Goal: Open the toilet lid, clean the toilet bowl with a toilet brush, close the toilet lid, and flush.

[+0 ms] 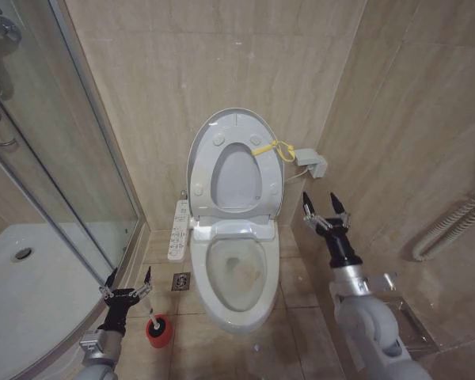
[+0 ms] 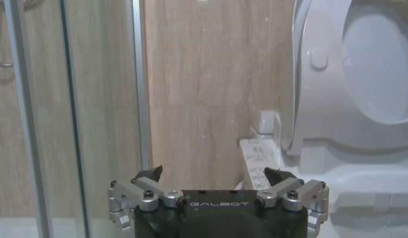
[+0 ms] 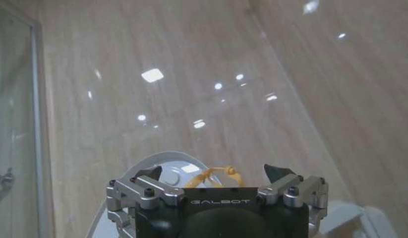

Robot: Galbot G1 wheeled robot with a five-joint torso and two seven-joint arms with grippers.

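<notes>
A robot faced an open toilet in a tiled corner, both grippers spread wide and holding nothing.

The toilet bowl point(image 1: 236, 273) sat against the back wall, its long axis running from the wall toward the robot. The toilet lid point(image 1: 208, 136) stood upright behind the bowl, leaning on the wall, with the seat point(image 1: 257, 170) raised against it and a yellow cord point(image 1: 273, 148) tied at its edge. A long button panel point(image 1: 179, 230) lay beside the bowl on the shower side, near a floor drain point(image 1: 181, 281). The toilet brush point(image 1: 159, 328) stood upright in its red holder on the floor by the bowl, next to the glass shower door point(image 1: 79, 166). The left gripper point(image 1: 127, 283) hovered just above the brush. The right gripper point(image 1: 324, 206) was raised on the bowl's other side, below a small white box point(image 1: 312, 163) on the wall.
</notes>
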